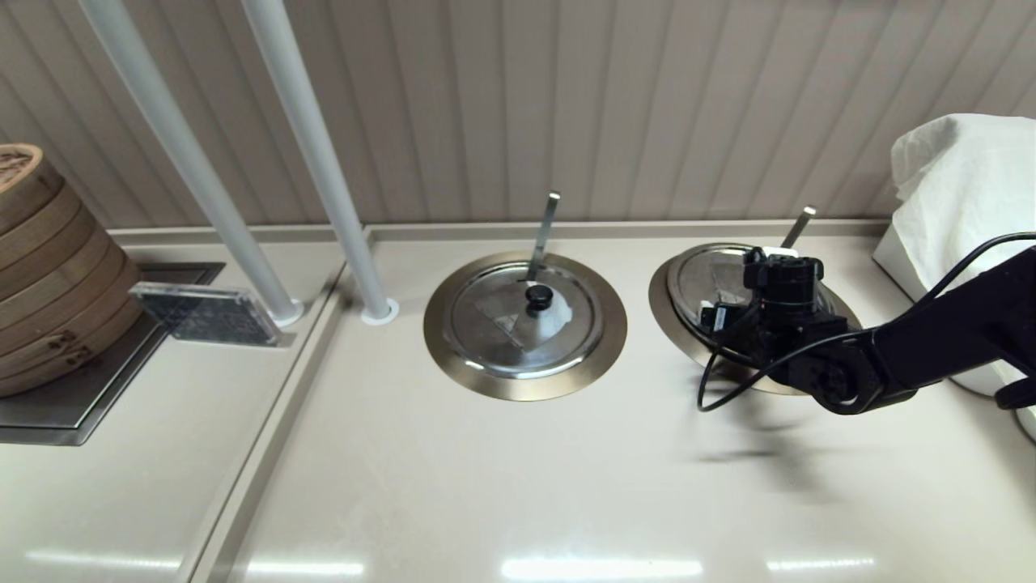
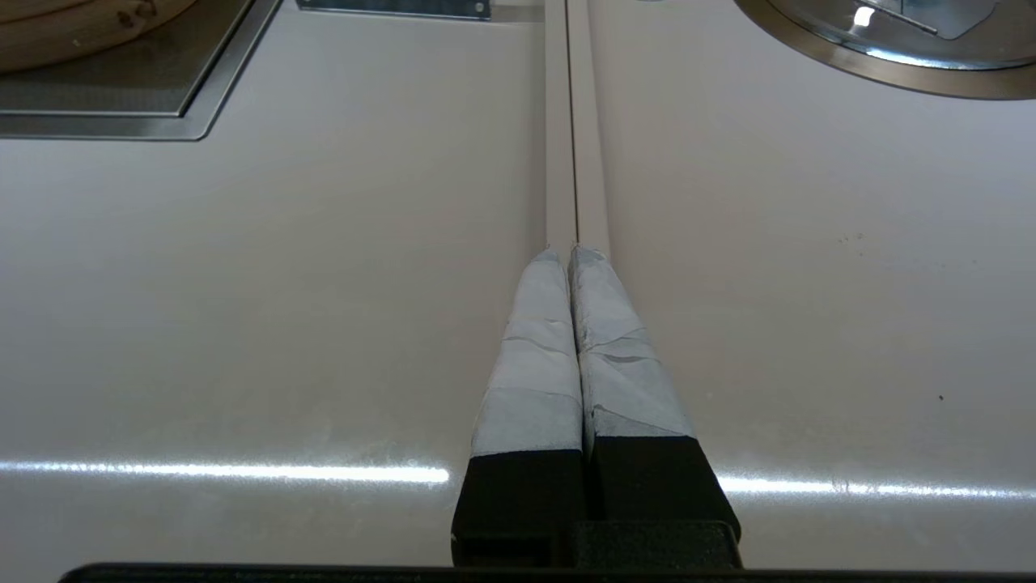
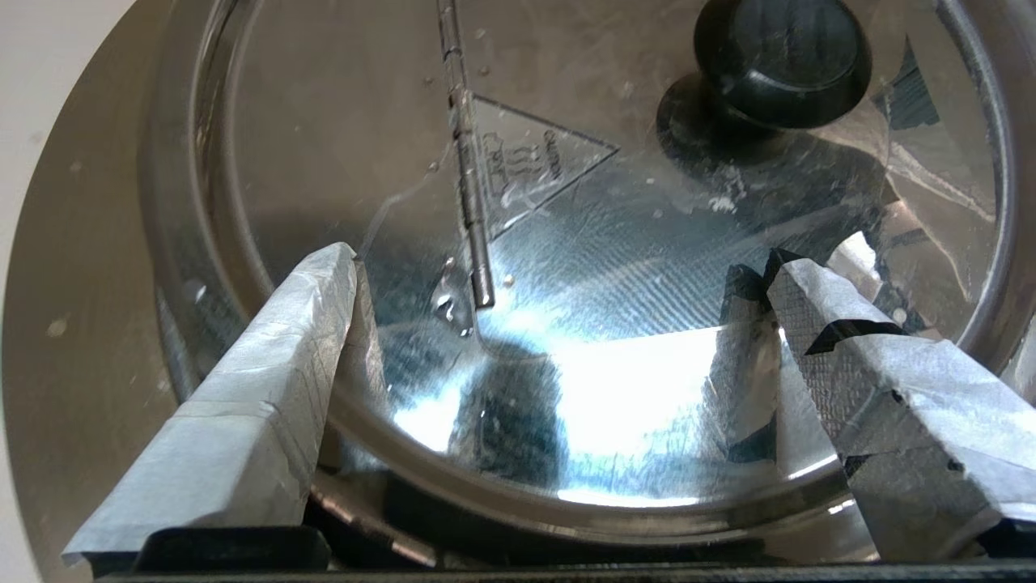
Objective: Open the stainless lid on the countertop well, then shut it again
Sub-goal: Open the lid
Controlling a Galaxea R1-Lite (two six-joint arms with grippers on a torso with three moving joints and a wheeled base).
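The stainless lid (image 1: 706, 279) (image 3: 340, 146) covers the countertop well, whose brushed ring rim (image 1: 672, 328) (image 3: 89, 267) shows around it. A slanted ladle handle (image 1: 798, 226) sticks out at the back. My right gripper (image 1: 769, 304) (image 3: 558, 259) hovers just over the lid, open, its taped fingers (image 3: 267, 380) spread wide above the near half. The black knob (image 3: 781, 61) lies beyond the fingertips, not between them. A triangle mark (image 3: 530, 166) and a hinge line (image 3: 465, 146) show on the lid. A dark strip shows under its near rim. My left gripper (image 2: 571, 251) is parked shut over the counter seam.
The twin lid with a whitish patch (image 1: 524, 320) (image 2: 914, 24) sits left of the well with its own upright handle (image 1: 544, 231). Two white poles (image 1: 340, 202) rise behind. Stacked bamboo steamers (image 1: 48, 267), a clear sign holder (image 1: 206, 314) and a white cloth (image 1: 963, 186) stand around.
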